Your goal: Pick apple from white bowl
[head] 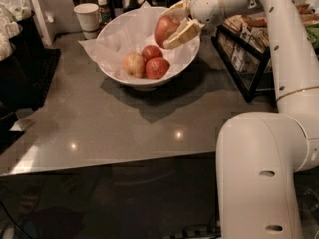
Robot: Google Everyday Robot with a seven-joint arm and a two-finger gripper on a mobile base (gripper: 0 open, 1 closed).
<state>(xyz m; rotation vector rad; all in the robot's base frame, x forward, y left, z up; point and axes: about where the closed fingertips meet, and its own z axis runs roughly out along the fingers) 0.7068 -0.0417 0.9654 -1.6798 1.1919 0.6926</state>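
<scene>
Apple [163, 28] clamped in pincer [166, 30], upper centre of frame, above right side of white bowl [112, 69].
Risk: round fruit may slip from the fingertip hold and drop onto the three apples [149, 61] beneath.

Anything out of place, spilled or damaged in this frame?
Nothing spilled or damaged. The gripper holds the apple above the right side of the white bowl; three other apples lie inside. Only the crumpled paper liner juts over the left rim.
</scene>
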